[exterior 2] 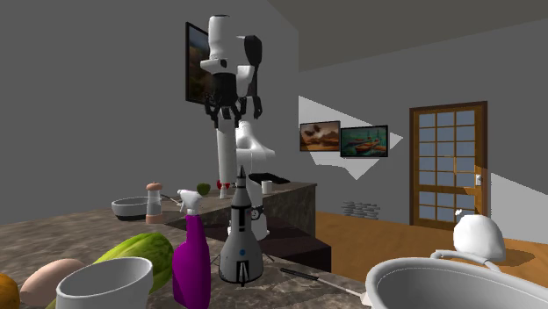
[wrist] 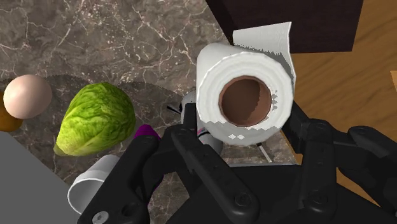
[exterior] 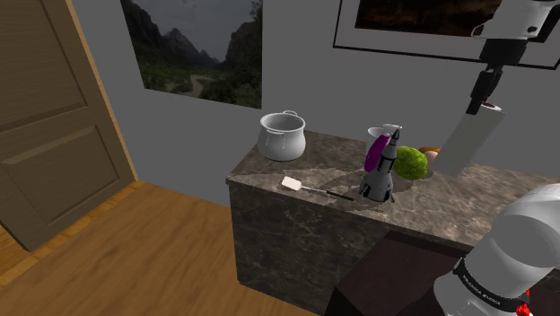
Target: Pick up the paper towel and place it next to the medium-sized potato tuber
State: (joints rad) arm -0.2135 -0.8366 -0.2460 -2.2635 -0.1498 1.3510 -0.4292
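The paper towel [wrist: 213,76] is a roll of white matt paper with a toothed loose edge, wound on a brown cardboard core, and the gripper [wrist: 248,137] is matt black, plastic by its look. The table [wrist: 127,38] is dark veined stone, marble-like and smooth with a slight sheen, while the floor [exterior: 135,242] and door [exterior: 45,117] are warm brown wood. The pot [exterior: 283,135] looks like pale grey metal, the lettuce [wrist: 95,121] crinkled and leafy, the potato [wrist: 27,95] smooth-skinned and dull.
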